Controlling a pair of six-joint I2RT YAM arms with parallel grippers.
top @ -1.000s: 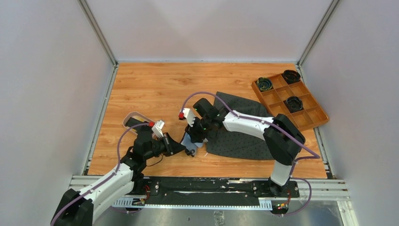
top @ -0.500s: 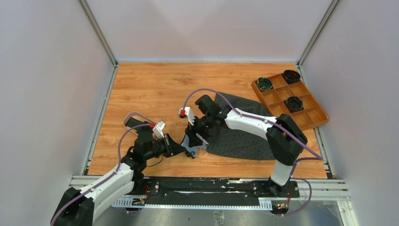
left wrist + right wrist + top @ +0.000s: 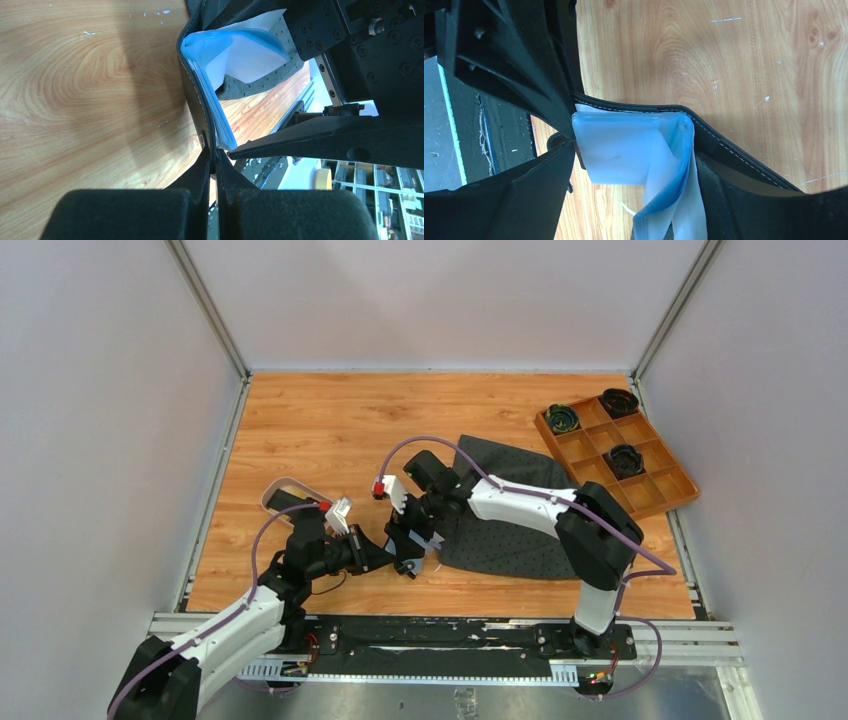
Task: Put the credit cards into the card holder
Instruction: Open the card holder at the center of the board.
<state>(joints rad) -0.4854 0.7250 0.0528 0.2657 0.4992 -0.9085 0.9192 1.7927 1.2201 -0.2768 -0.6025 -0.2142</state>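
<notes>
The card holder (image 3: pixel 398 536) is a black wallet with white stitching, held up off the table near its front edge. My left gripper (image 3: pixel 388 556) is shut on the edge of its black cover (image 3: pixel 195 95), fingertips pinched together in the left wrist view (image 3: pixel 216 159). Pale blue plastic sleeves (image 3: pixel 227 55) fan out of the wallet. My right gripper (image 3: pixel 408 537) is open, its jaws standing either side of the blue sleeves (image 3: pixel 624 150), beside the stitched cover (image 3: pixel 729 147). A black card (image 3: pixel 284 500) lies in the pinkish tray. No blue-grey cards show.
The pinkish tray (image 3: pixel 270 494) sits at the left, behind my left arm. A dark dotted mat (image 3: pixel 520 525) lies under my right arm. An orange-brown compartmented box (image 3: pixel 650 490) with dark round objects stands at the right edge.
My right gripper has shifted a little left and nearer, closer to the wallet. My left gripper holds the wallet in nearly the same place.
</notes>
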